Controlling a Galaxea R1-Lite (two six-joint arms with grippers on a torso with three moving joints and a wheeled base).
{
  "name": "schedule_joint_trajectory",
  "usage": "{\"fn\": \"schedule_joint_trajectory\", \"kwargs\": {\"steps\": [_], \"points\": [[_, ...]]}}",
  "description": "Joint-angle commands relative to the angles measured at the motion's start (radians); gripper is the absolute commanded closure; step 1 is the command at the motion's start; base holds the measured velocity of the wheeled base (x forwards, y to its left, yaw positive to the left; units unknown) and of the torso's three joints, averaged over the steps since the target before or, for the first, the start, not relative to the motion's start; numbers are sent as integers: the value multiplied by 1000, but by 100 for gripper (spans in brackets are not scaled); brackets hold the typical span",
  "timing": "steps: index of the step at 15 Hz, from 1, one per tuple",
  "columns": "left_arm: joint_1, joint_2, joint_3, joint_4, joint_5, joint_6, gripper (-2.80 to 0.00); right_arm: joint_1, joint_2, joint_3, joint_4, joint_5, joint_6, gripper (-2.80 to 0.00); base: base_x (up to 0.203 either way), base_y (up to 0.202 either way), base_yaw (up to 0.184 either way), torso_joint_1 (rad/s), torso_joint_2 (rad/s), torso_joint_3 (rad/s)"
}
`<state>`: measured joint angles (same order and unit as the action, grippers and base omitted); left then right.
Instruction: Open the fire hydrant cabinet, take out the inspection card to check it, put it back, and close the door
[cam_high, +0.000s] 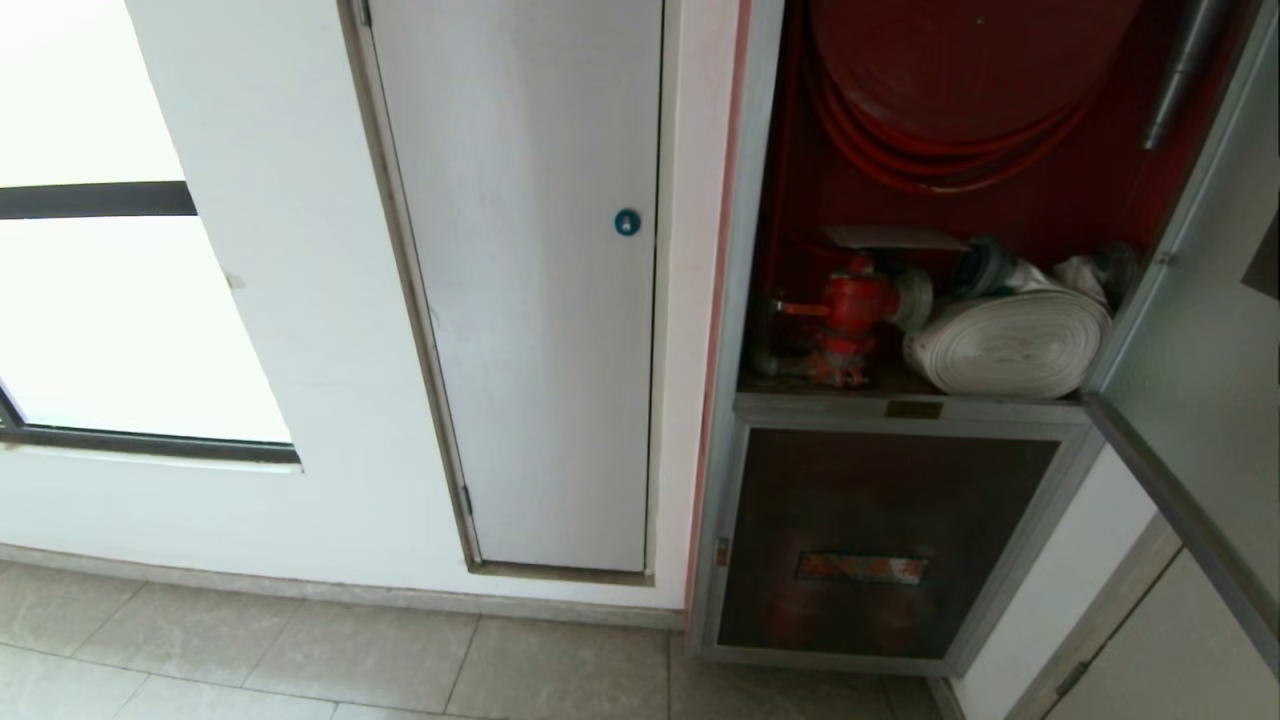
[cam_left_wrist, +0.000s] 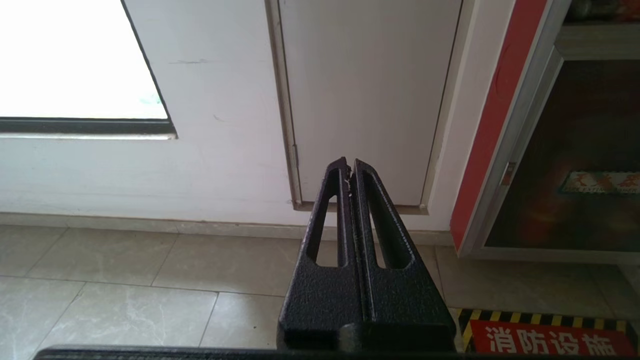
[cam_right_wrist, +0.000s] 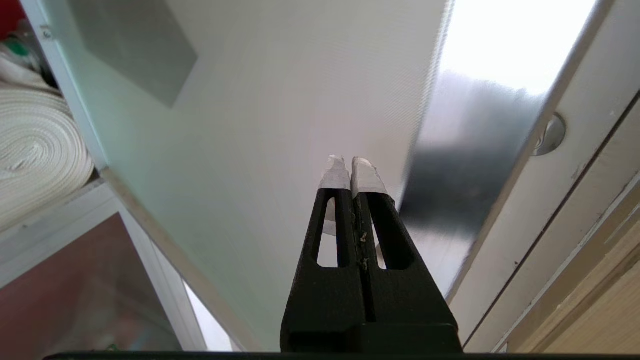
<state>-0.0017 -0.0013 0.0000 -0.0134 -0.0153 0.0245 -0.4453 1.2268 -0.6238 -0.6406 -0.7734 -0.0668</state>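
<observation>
The fire hydrant cabinet stands open, showing its red hose reel, red valve and rolled white hose. A thin flat sheet, the inspection card, lies above the valve. The door is swung out to the right. Neither arm shows in the head view. In the right wrist view my right gripper is shut and empty, its white-tipped fingers pointing at the door's pale inner face; whether they touch it I cannot tell. My left gripper is shut and parked low over the floor.
A white panel with a blue round lock is left of the cabinet, and a window is further left. Below the open compartment is a smaller dark glass panel. A red floor marking with hazard stripes lies before the cabinet.
</observation>
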Motion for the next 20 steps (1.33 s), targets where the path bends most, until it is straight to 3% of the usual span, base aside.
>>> {"fn": "schedule_joint_trajectory", "kwargs": {"steps": [1,5,10,20], "points": [[0,1,6,0,0,0,0,-2,7,4,-4,2,-1,0,0,0,0,0,0,0],[0,1,6,0,0,-1,0,72,5,9,-7,71,4,0,0,0,0,0,0,0],[0,1,6,0,0,0,0,235,-19,71,-8,75,28,0,0,0,0,0,0,0],[0,1,6,0,0,0,0,383,-226,236,-4,74,42,0,0,0,0,0,0,0]]}}
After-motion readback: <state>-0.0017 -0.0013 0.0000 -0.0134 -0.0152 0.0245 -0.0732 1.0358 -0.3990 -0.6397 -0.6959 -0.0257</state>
